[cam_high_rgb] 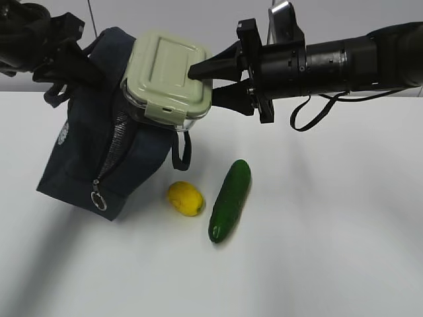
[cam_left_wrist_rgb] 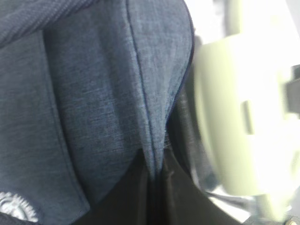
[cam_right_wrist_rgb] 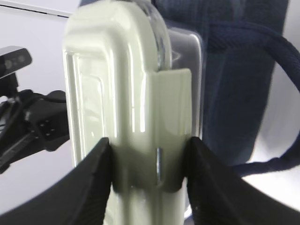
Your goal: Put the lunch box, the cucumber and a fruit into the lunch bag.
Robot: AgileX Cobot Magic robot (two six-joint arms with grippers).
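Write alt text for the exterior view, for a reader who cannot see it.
The right gripper holds a green-lidded lunch box in the air at the top of a dark navy lunch bag, whose upper edge the left gripper pinches. On the white table beside the bag lie a yellow fruit and a cucumber, side by side without touching.

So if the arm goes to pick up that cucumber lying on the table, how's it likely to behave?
The cucumber looks smooth and glossy, so it may slip in a loose grip. Being round and lying on its side, it would probably roll if nudged sideways. It seems stiff, so lifted near one end it would likely tilt rather than droop.
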